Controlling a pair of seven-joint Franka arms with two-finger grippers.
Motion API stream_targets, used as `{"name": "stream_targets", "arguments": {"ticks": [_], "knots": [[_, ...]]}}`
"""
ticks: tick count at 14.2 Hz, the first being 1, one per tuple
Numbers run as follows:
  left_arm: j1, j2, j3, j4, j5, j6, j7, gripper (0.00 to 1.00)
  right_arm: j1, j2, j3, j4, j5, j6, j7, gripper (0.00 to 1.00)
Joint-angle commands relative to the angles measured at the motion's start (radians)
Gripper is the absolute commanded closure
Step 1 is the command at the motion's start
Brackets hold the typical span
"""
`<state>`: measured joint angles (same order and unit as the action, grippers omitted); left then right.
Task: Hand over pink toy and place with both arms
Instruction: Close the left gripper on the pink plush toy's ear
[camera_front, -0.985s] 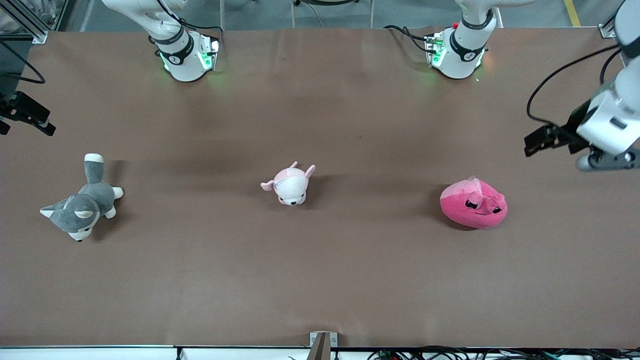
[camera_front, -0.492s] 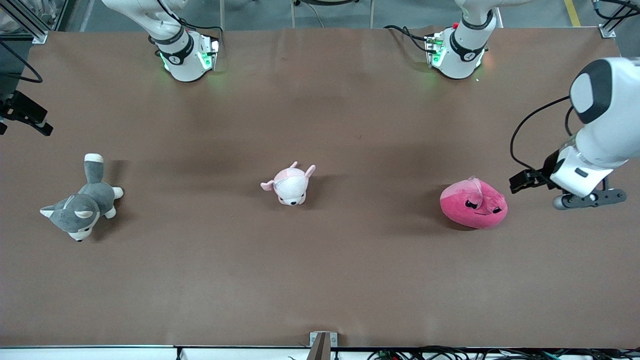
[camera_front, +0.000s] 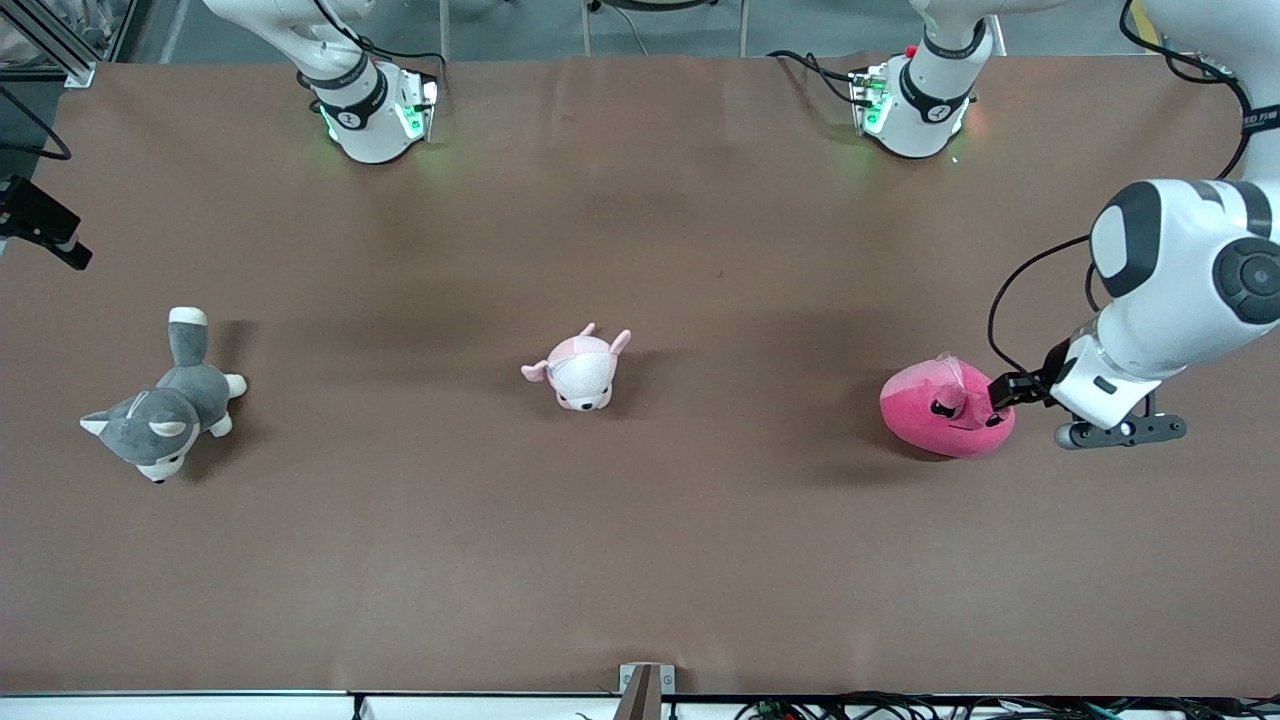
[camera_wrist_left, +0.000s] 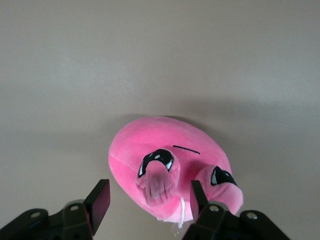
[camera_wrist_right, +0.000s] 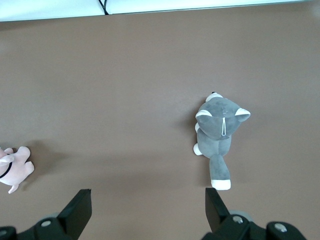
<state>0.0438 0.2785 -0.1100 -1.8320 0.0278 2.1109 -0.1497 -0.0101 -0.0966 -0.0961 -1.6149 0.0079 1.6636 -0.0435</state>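
The pink toy (camera_front: 945, 412) is a hot-pink blob plush with black eyes, lying on the brown table toward the left arm's end. My left gripper (camera_front: 1000, 392) is open just over the toy's edge on that same end. In the left wrist view the toy (camera_wrist_left: 165, 145) fills the middle, and the open gripper (camera_wrist_left: 149, 202) has one finger on each side of the toy's near part without closing on it. My right gripper (camera_front: 45, 235) waits open and empty at the right arm's end of the table, and it also shows in the right wrist view (camera_wrist_right: 147, 205).
A pale pink-and-white puppy plush (camera_front: 580, 368) lies mid-table, also seen in the right wrist view (camera_wrist_right: 12, 167). A grey-and-white husky plush (camera_front: 165, 400) lies toward the right arm's end, ahead of my right gripper in its wrist view (camera_wrist_right: 217, 135). The table (camera_front: 640, 560) is brown.
My left arm has swung in from the table's end and come down, bringing its open gripper to the pink toy. The right gripper has barely shifted. The toys have not moved.
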Motion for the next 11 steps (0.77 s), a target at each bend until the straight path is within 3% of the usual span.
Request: {"name": "stream_targets", "arguments": {"ticks": [1,5,8,11], "knots": [[0.001,0.01,-0.002,-0.006,0.007,0.009,-0.002,0.34,-0.022,0.0,0.004,0.007,0.011,-0.002,-0.006,0.0],[-0.001,0.028,-0.002,-0.006,0.007,0.009,-0.002,0.58,-0.022,0.0,0.004,0.007,0.011,-0.001,-0.004,0.0],[-0.001,0.03,-0.002,-0.006,0.006,0.005,-0.002,0.84,-0.022,0.002,0.004,0.007,0.011,-0.001,-0.006,0.0],[-0.002,0.025,-0.004,-0.003,0.006,-0.003,-0.002,0.99,-0.025,0.003,0.004,0.006,0.011,0.001,-0.006,0.0]]}}
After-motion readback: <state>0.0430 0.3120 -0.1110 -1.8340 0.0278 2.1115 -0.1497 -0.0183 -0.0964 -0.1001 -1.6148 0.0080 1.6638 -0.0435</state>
